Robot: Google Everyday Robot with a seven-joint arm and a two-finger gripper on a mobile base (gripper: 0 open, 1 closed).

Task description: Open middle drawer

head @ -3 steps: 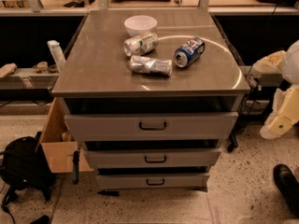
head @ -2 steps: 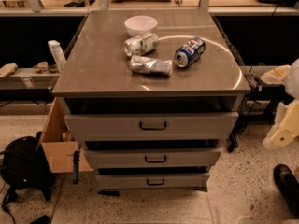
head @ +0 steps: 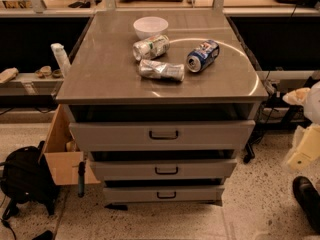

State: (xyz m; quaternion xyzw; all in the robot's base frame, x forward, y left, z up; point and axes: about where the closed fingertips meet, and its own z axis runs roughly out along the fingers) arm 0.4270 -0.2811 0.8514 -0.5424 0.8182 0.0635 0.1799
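Note:
The grey cabinet has three drawers stacked under its top. The middle drawer (head: 162,169) has a medium-sized grey front with a small black loop handle (head: 166,170). It sits between the widest drawer (head: 162,134) above and the narrowest drawer (head: 162,194) below. Its front stands a little behind the top drawer's front, and no tray shows. My gripper (head: 304,154) is a cream shape at the right edge of the camera view. It is well to the right of the cabinet, a little higher than the cabinet top, and touches nothing.
On the cabinet top (head: 100,74) are a white bowl (head: 151,26), two crushed cans (head: 151,47) (head: 161,70) and a blue can (head: 202,55). A cardboard box (head: 62,151) and a black bag (head: 22,181) stand on the floor at the left. A dark object (head: 307,201) lies at the bottom right.
My arm has moved down along the right edge of the view. The drawers and the things on the cabinet top have not moved.

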